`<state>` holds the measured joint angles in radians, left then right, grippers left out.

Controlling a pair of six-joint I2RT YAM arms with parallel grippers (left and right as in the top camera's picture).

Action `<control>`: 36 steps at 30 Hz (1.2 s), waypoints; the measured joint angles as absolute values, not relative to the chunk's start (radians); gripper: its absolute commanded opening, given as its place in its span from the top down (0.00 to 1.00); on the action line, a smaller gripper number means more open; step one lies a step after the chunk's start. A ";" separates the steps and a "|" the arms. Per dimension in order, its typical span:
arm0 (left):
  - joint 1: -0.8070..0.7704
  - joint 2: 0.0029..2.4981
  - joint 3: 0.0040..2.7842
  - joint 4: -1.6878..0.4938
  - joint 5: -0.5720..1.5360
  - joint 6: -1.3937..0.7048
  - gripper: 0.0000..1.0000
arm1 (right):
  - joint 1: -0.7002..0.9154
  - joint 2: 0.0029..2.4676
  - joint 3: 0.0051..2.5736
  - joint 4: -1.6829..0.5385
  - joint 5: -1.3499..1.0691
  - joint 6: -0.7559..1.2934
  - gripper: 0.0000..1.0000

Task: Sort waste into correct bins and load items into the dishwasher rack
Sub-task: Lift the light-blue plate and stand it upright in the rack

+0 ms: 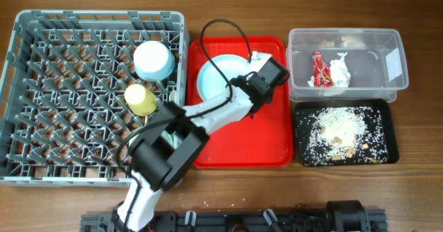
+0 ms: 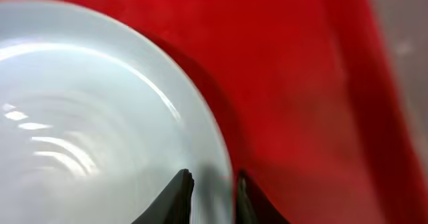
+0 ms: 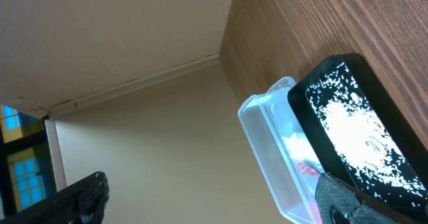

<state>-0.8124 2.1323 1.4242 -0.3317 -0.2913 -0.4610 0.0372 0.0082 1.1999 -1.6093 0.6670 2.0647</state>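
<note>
Left gripper (image 2: 213, 178) is closing on the plate (image 2: 87, 117) by its right rim, one finger inside, one over the tray (image 2: 287, 70). I am closing on it in the tray's far half; the rack (image 1: 69, 121) is lying just left. My right gripper (image 3: 210, 200) is hanging spread, well apart.

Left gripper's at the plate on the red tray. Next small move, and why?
Probably a short, straight lift. The left gripper straddles the rim of the pale blue plate, one finger over the plate and one over the red tray, and it looks nearly closed on the rim. The plate lies flat, so it should clear the tray before swinging to the dishwasher rack.
</note>
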 measured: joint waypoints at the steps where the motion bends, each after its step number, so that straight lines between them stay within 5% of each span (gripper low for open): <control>1: -0.810 2.152 1.425 -0.324 -0.301 -0.458 0.79 | 0.038 0.008 1.200 -1.609 0.667 2.064 0.00; 2: -0.810 2.152 1.426 -0.325 -0.302 -0.458 0.94 | 0.038 0.008 1.200 -1.609 0.667 2.064 0.00; 3: -0.810 2.153 1.426 -0.325 -0.302 -0.458 0.96 | 0.038 0.008 1.200 -1.609 0.667 2.065 0.00; 13: -0.804 1.999 1.417 -0.430 -0.256 -0.451 0.96 | 0.038 0.008 1.200 -1.609 0.667 2.064 0.00; 17: -0.650 1.571 1.422 -0.529 0.021 -0.455 0.96 | 0.037 0.008 1.200 -1.609 0.667 2.064 0.00; 21: -0.345 1.427 1.427 -0.554 0.337 -0.459 0.96 | 0.038 0.008 1.200 -1.609 0.667 2.065 0.00; 28: 0.071 1.618 1.421 -0.289 0.933 -0.553 0.96 | 0.038 0.008 1.200 -1.608 0.667 2.065 0.00; 36: 0.159 1.845 1.419 -0.127 1.245 -0.720 0.96 | 0.038 0.008 1.200 -1.609 0.667 2.065 0.00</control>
<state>0.1585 1.8454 1.4185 -0.1268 1.2446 -0.7200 0.0376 0.0082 1.2003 -1.6089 0.6670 2.0647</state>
